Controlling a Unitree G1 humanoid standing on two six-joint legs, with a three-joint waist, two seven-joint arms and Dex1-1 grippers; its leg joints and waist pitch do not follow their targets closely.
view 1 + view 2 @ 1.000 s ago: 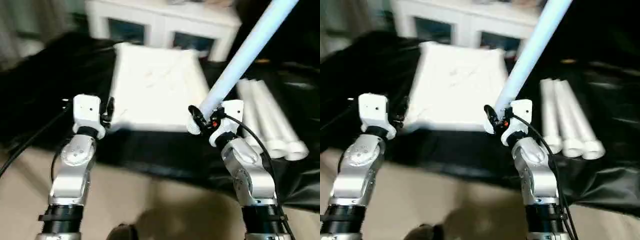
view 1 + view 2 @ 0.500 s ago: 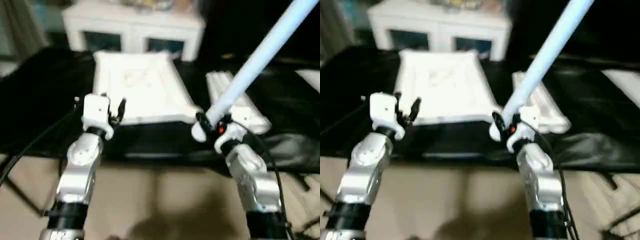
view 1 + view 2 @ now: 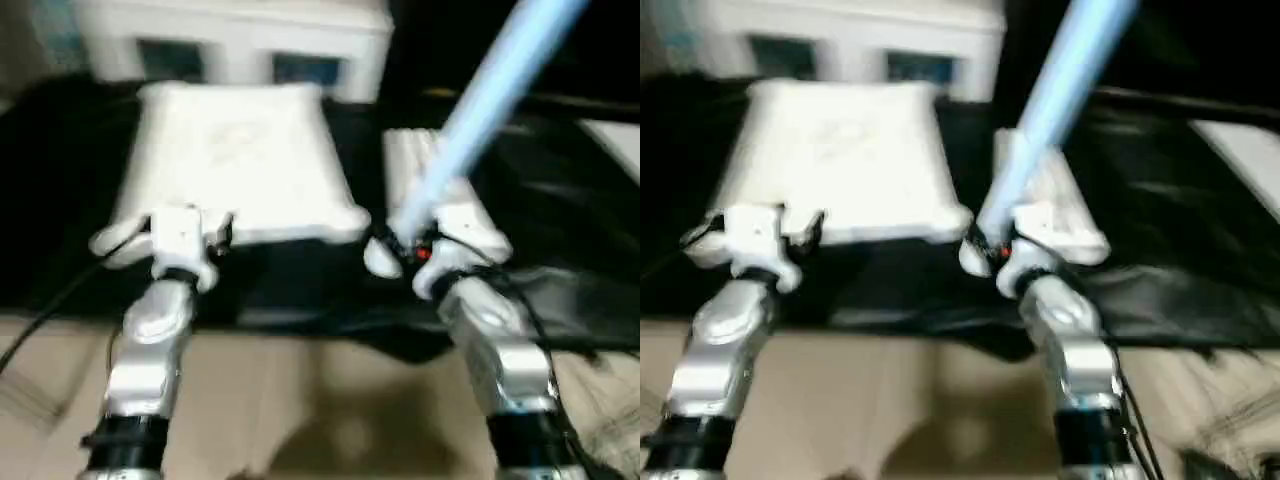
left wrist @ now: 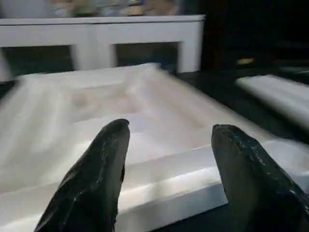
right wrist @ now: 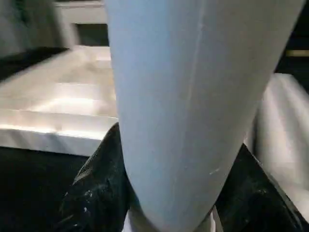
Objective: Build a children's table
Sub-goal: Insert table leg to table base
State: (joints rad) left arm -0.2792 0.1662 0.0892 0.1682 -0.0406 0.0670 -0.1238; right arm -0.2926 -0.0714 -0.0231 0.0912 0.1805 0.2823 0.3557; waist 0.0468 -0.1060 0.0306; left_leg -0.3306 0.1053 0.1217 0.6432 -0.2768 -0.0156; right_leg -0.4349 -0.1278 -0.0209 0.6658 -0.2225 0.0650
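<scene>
Risk is lying in leverage: the right claw (image 3: 400,250) is pinching the long white tapered plastic leg (image 3: 480,110) near its low end, so it could swing or slip before reaching a corner socket of the white ribbed plastic tabletop (image 3: 235,160), which is lying on the black-draped desk (image 3: 60,180). The left claw (image 4: 166,169) is hanging spread just before the top's near edge. Spare white legs (image 3: 1055,205) are lying beside it. No writing is legible.

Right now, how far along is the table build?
Early. The top lies on the black cloth with no leg visibly fitted. The right gripper holds one leg raised beside the top's near corner. The left gripper is open near the top's edge. Spare legs still lie alongside.
</scene>
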